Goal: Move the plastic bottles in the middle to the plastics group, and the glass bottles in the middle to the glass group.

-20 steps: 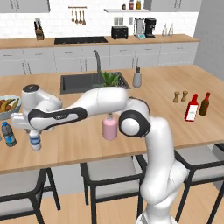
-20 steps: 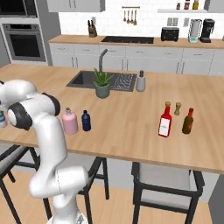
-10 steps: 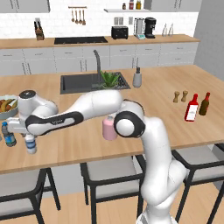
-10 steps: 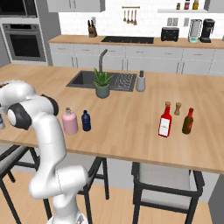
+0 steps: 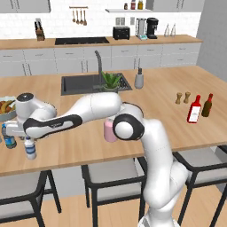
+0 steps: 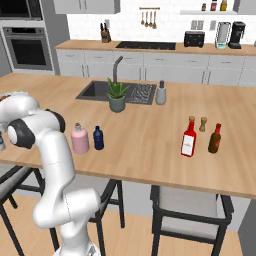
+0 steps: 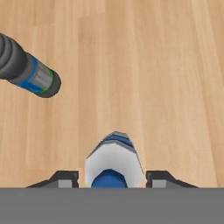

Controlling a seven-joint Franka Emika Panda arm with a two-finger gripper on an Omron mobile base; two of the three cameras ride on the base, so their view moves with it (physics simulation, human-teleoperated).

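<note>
My gripper (image 7: 114,180) is open at the far left of the counter, and its fingertips (image 7: 65,179) stand a little off each side of the clear plastic bottle (image 7: 114,159) with the blue label. That bottle (image 5: 30,148) stands upright on the wood just under my hand. The plastics group's dark-capped bottle (image 5: 9,139) (image 7: 30,70) is close beside it. In the middle stand the pale-pink glass bottle (image 6: 79,139) (image 5: 109,131) and the navy plastic bottle (image 6: 98,138). The glass group, a red bottle (image 6: 188,140) (image 5: 193,109) and a brown bottle (image 6: 215,139) (image 5: 206,105), is at the right.
A bowl of fruit (image 5: 6,108) sits behind the dark-capped bottle. Two small shakers (image 5: 182,97) stand behind the glass group. The sink (image 5: 82,84), a potted plant (image 6: 117,97) and a grey dispenser (image 6: 160,93) line the counter's far side. Stools stand under the near edge.
My hand swung further left with the clear bottle toward the dark-capped one. The bottle now stands on the counter and the jaws have parted from it.
</note>
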